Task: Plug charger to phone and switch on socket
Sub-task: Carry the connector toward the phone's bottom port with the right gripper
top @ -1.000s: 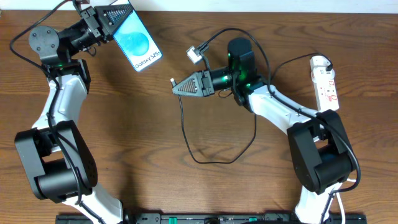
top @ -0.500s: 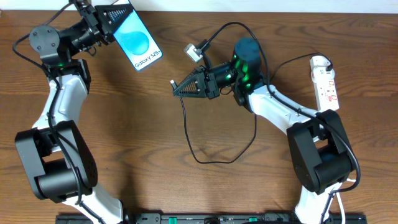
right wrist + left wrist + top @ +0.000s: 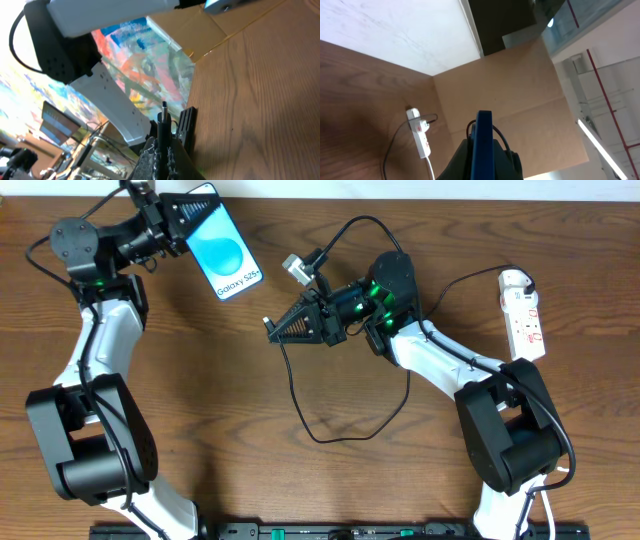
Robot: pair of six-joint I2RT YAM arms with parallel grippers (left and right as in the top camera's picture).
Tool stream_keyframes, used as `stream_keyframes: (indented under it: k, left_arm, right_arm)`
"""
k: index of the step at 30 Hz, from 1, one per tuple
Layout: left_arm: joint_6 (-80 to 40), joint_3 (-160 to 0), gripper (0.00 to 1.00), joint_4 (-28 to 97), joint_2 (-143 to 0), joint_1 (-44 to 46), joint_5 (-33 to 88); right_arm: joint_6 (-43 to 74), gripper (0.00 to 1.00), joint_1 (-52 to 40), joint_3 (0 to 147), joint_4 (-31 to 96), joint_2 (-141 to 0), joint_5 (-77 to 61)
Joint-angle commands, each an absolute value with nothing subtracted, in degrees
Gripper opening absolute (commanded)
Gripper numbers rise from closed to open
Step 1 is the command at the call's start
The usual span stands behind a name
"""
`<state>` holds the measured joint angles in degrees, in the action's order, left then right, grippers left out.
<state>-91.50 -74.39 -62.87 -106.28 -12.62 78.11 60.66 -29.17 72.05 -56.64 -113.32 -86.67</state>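
My left gripper is shut on the phone, a slim smartphone with a bright blue screen, and holds it tilted at the far left. In the left wrist view the phone shows edge-on between the fingers. My right gripper is shut on the charger, and the small plug tip points left, a short gap below and right of the phone. The plug tip stands up between the fingers in the right wrist view. The black cable loops over the table. The socket, a white power strip, lies at the far right, also in the left wrist view.
A small grey camera block sits on the right arm's wrist. The brown wooden table carries the cable loop at centre. The arm bases stand at the near edge, left and right.
My right gripper has moved left and slightly down with the charger plug, closer to the phone. The left gripper has shifted the phone slightly.
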Motion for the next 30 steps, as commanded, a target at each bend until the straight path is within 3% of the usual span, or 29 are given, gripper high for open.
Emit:
stream_keyframes:
  k: [1,9,16,25,30]
  left_arm:
    - [-90.74,-75.24,0.08,-63.31,-104.57,-11.33,79.13]
    - [-85.08,-75.22,0.07,-61.47,-104.84,-10.33,81.45]
    - [-75.29,-75.18,0.07,-46.54,-106.54,-10.57,81.41]
    - [-71.05,-75.11,0.07,-45.39,-107.18,-10.59,80.42]
    - [-66.54,-75.07,0.07,-42.92,-107.18,-10.59,80.09]
  right_arm:
    - [63.24,0.01,-29.34,72.79,-56.84,-113.51,-84.07]
    - [61.28,0.01,-29.34,72.79,-56.82,-113.51,-84.05]
    - [59.88,0.01,-29.36,72.34,-56.29,-113.54,-84.58]
    - [42.48,0.01,-29.34,72.10,-33.98,-113.56,-83.70]
    - [40.12,0.01,-29.36,72.10,-31.92,-113.56,-83.48]
